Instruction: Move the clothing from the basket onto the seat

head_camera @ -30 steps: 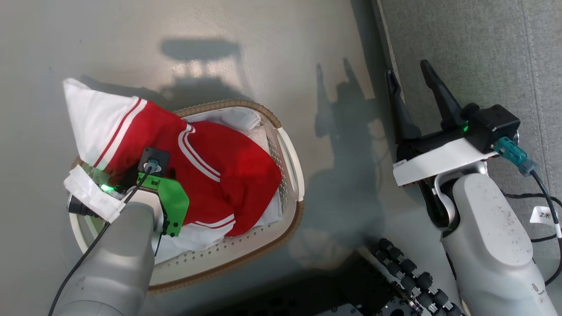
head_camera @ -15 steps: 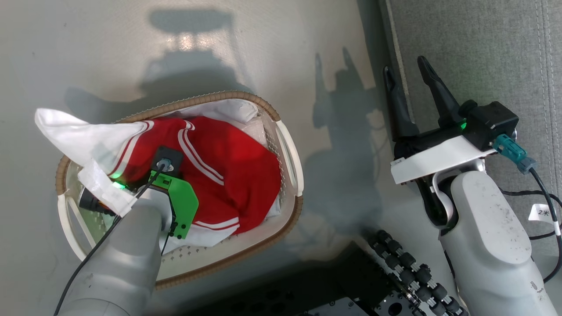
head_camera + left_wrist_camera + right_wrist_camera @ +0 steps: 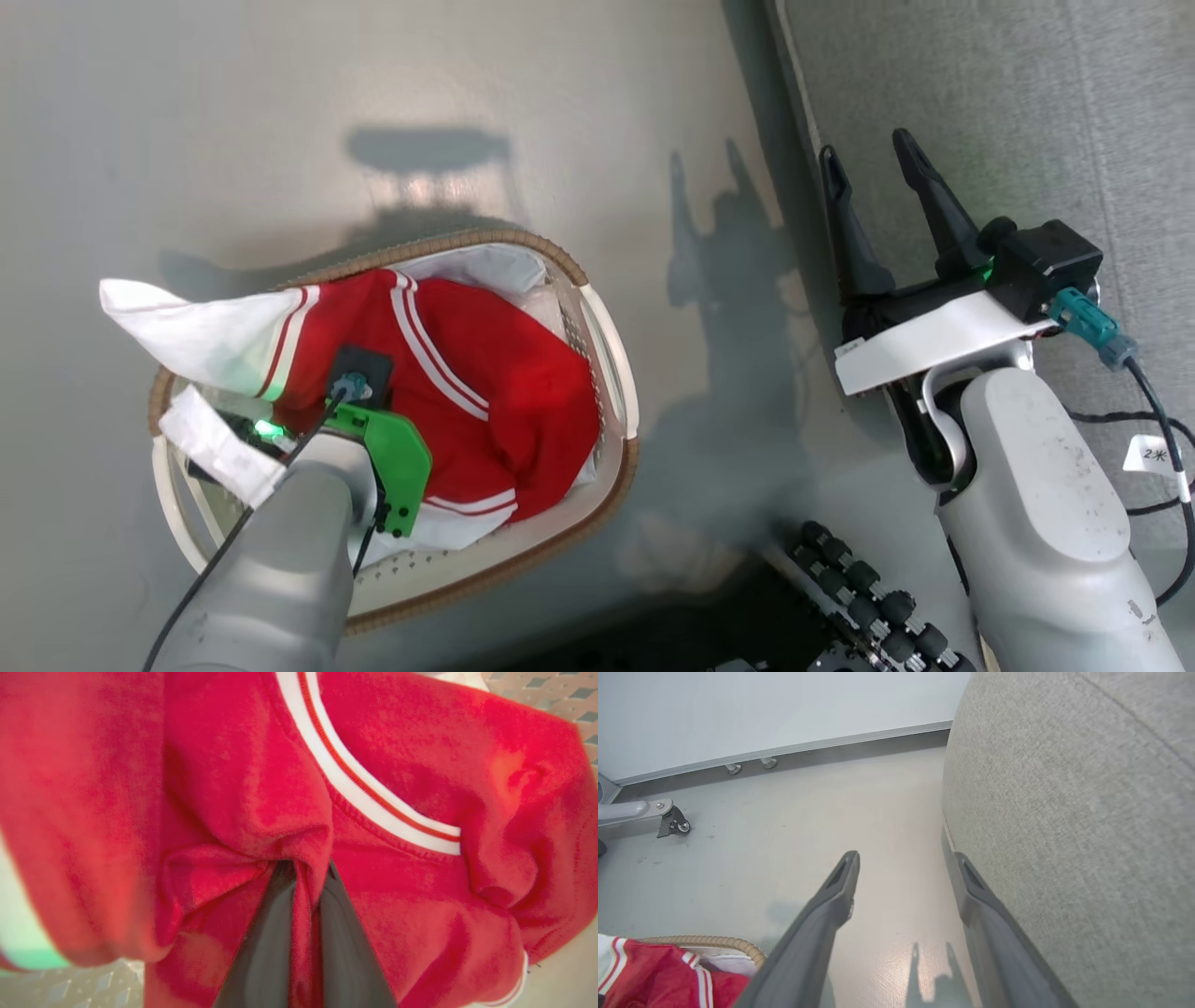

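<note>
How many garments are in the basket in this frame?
1: the red clothing lies heaped in the basket, with a white part jutting past its rim and a fold pinched in the left gripper. More may be hidden beneath it.

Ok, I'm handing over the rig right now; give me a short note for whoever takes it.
Left gripper: shut on a fold of the clothing, down in the basket.
Right gripper: open, empty, over the floor beside the seat.
Clothing lies in the basket, one white panel sticking out past the rim.
Done: the grasp.
Left: lift it out, carry it to the seat, release.
</note>
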You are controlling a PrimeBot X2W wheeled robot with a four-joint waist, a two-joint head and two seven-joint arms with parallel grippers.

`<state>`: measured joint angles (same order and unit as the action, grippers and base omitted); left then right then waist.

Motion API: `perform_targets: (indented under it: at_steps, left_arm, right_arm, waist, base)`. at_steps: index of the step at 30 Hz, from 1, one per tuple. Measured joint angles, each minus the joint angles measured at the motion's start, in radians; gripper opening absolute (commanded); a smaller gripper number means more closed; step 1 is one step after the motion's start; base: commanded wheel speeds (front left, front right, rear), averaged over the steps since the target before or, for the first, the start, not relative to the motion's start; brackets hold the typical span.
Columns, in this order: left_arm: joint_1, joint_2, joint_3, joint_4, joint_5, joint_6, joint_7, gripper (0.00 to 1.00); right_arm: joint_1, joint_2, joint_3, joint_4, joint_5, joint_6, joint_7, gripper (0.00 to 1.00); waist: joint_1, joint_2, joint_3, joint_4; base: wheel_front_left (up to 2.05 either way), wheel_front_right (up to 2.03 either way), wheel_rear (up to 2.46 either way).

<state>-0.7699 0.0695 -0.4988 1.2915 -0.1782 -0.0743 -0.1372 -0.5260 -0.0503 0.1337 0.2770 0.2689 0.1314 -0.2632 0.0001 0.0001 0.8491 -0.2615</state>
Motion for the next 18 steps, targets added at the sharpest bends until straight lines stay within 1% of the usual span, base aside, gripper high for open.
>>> perform_targets:
  at_steps: [4,10,13,18]
  left_arm:
    - [0.037,-0.011,0.012,0.000,-0.032,-0.011,-0.039,0.00]
    - [0.087,-0.017,-0.001,-0.012,-0.065,-0.029,-0.089,0.00]
    - [0.125,-0.018,-0.030,-0.050,-0.079,-0.040,-0.104,0.00]
    - [0.169,-0.019,-0.087,-0.110,-0.103,-0.044,-0.119,0.00]
  right_arm:
    - [0.014,0.000,-0.003,0.016,-0.001,0.000,0.000,1.00]
    - [0.057,0.000,-0.032,0.033,-0.005,0.000,0.000,1.00]
    - [0.083,0.001,-0.042,0.047,-0.014,0.000,0.000,1.00]
    - [0.119,0.001,-0.053,0.063,-0.026,0.000,0.000,1.00]
  waist:
    - [0.0000,0.0000,-0.055,0.002]
    - [0.0000,0.0000,-0.150,0.012]
    - [0.0000,0.0000,-0.203,0.022]
    - [-0.0001,0.0000,-0.287,0.044]
  base:
    - [0.00,0.00,0.00]
    - [0.00,0.00,0.00]
    - [0.00,0.00,0.00]
    - [0.00,0.00,0.00]
